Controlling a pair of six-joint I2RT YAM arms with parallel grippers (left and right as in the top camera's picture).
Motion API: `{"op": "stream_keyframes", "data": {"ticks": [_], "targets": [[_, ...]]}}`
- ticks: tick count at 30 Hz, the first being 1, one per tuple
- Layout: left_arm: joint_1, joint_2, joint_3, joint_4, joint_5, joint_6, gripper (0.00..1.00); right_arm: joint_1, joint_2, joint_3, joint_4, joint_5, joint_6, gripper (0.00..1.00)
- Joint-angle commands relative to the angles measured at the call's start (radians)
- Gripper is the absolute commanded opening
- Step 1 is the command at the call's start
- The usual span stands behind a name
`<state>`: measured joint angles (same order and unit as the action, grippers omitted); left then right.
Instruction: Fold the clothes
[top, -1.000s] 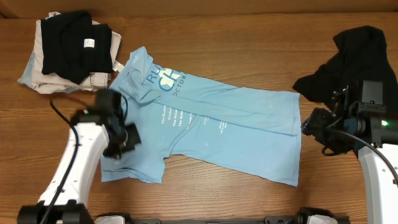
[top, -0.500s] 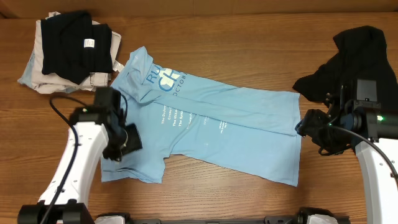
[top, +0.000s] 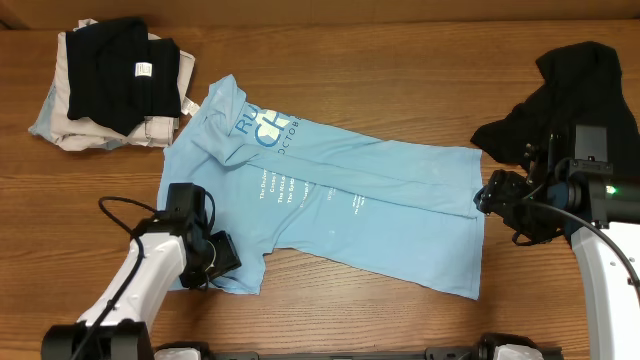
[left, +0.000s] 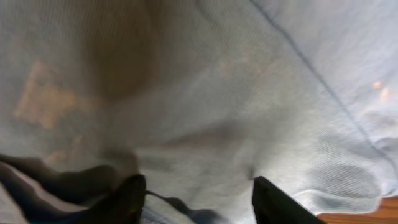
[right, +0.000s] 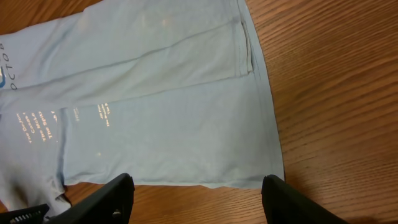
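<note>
The T-shirt (top: 370, 200) lies lengthwise between my arms: left gripper (top: 212, 262) spread over its sleeve corner, seemingly gripping nothing; right gripper (right: 198, 198) spread, empty, facing the hem.

The left arm (top: 140, 285) rises from the near left corner, its white link slanting inward to a black wrist. From there the left gripper (top: 222, 262) bends back toward the near edge and to the right, held low, and in its wrist view its fingers (left: 127, 196) stand well apart. The right arm (top: 600, 270) comes up from the near right corner with a small green light at its wrist; the right gripper (top: 490, 198) points left, fingers (right: 115, 196) spread wide.
</note>
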<state>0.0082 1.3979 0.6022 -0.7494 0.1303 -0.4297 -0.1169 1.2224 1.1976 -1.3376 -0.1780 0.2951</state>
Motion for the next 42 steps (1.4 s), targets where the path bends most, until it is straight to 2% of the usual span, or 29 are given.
{"op": "stream_keyframes", "data": {"ticks": [1, 2, 3, 4, 6, 8, 17, 23, 27, 33, 42], "targets": [[0.003, 0.034, -0.057, 0.063, -0.007, -0.005, 0.61, 0.005, 0.003, -0.002, 0.005, 0.004, -0.011, 0.7], [0.003, 0.034, -0.057, 0.064, -0.007, -0.005, 0.56, 0.005, 0.003, -0.002, 0.005, 0.004, -0.011, 0.7], [0.003, 0.034, -0.057, 0.064, -0.006, -0.005, 0.44, 0.005, 0.003, -0.002, 0.005, 0.004, -0.011, 0.7], [0.003, 0.034, -0.057, 0.063, -0.006, -0.005, 0.22, 0.005, 0.003, -0.002, 0.005, 0.004, -0.01, 0.7], [0.003, 0.034, -0.057, 0.063, -0.006, -0.005, 0.09, 0.005, 0.003, -0.002, 0.005, 0.004, -0.01, 0.7], [0.003, 0.034, -0.057, 0.063, -0.006, -0.005, 0.05, 0.005, 0.003, -0.002, 0.005, 0.004, -0.01, 0.7], [0.004, 0.033, -0.023, 0.06, 0.0, 0.013, 0.04, 0.005, 0.003, -0.002, 0.005, 0.004, -0.01, 0.7], [0.005, 0.033, 0.184, -0.129, -0.004, 0.081, 0.04, 0.005, 0.004, -0.003, -0.015, -0.003, 0.017, 0.69], [0.005, 0.033, 0.338, -0.262, -0.008, 0.138, 0.04, 0.005, 0.005, -0.024, -0.037, -0.005, 0.054, 0.64], [0.005, 0.033, 0.484, -0.356, -0.007, 0.173, 0.04, 0.005, 0.005, -0.153, -0.032, -0.011, 0.131, 0.58], [0.005, 0.033, 0.508, -0.321, -0.007, 0.202, 0.04, 0.005, 0.005, -0.398, 0.097, -0.041, 0.359, 0.56]]}}
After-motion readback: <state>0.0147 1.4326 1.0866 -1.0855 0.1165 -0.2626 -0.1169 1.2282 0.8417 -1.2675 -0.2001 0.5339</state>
